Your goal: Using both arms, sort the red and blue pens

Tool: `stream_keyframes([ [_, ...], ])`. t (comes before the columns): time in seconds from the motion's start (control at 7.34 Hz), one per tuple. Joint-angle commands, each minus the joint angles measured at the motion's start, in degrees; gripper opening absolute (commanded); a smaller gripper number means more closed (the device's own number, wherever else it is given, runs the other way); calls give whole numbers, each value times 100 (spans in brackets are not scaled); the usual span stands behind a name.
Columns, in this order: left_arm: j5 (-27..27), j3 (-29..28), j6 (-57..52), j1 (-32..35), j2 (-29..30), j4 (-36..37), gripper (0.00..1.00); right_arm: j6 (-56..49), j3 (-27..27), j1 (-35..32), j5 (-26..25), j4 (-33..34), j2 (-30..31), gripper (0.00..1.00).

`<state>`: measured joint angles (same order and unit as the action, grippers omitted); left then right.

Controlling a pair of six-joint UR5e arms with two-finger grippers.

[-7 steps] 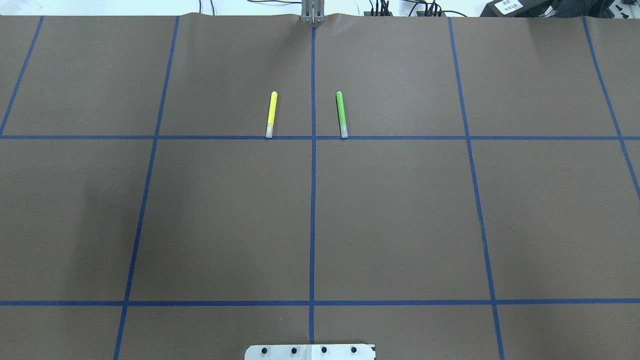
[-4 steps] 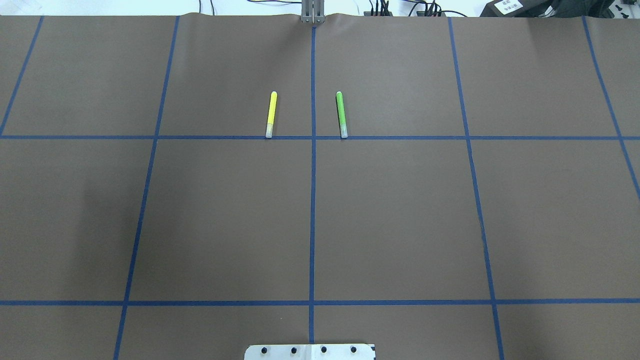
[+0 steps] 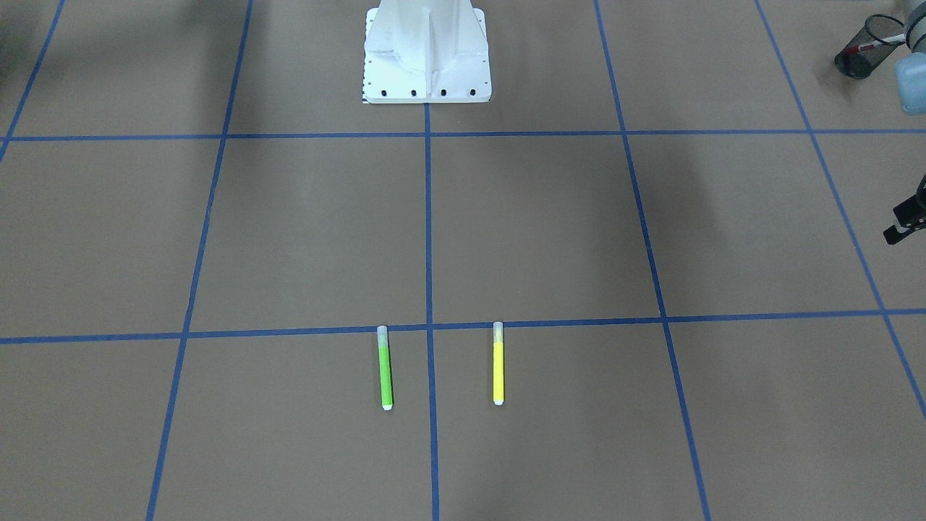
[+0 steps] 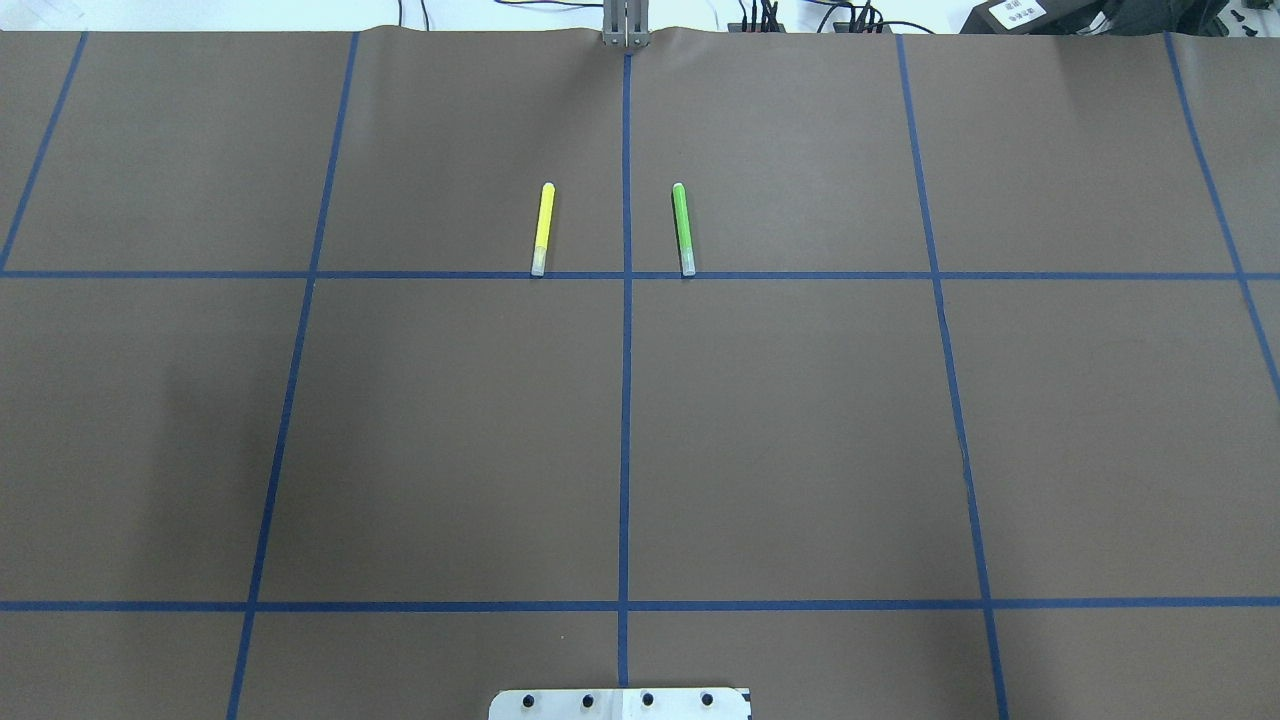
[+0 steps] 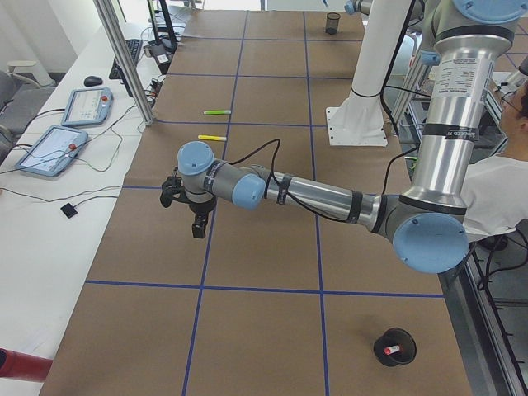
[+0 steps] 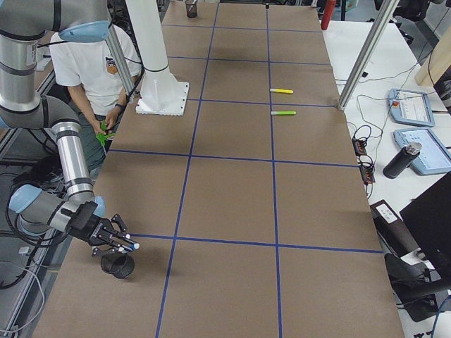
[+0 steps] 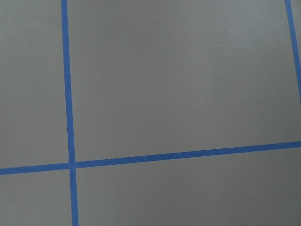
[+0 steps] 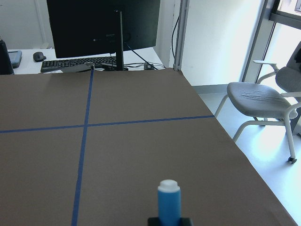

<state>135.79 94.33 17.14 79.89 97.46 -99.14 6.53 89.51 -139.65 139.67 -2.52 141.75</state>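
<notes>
Hands: right hand (image 6: 121, 243) clamps blue pen (image 8: 169, 202) near black cup (image 6: 120, 269) | left hand (image 5: 198, 224) open, empty | red pen (image 5: 392, 350) in second cup (image 5: 382, 357)

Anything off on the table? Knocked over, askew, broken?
Nothing stands out. The yellow pen and green pen lie flat and parallel, either side of the centre tape line. Both black cups stand upright: the left-end cup holds the red pen, the right-end cup stands by the right claw, which grips the blue pen.
</notes>
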Motion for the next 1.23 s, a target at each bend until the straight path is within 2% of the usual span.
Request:
stream_keyframes([
  [0.0, 0, -2, -18, 0, -8, 0, 99, -196, -257, -648, 305, -12, -50, 0],
  [0.27, 0, 7, -27, 9, -17, 0, 99, -398, -572, -853, 465, -81, -51, 0],
  [0.54, 0, 16, -35, 0, -17, 0, 99, -478, -1100, -1073, 491, -502, -68, 0],
  [1.09, 0, 86, 17, 9, -43, 0, 99, -504, -1146, -1109, 614, -478, -174, 0],
])
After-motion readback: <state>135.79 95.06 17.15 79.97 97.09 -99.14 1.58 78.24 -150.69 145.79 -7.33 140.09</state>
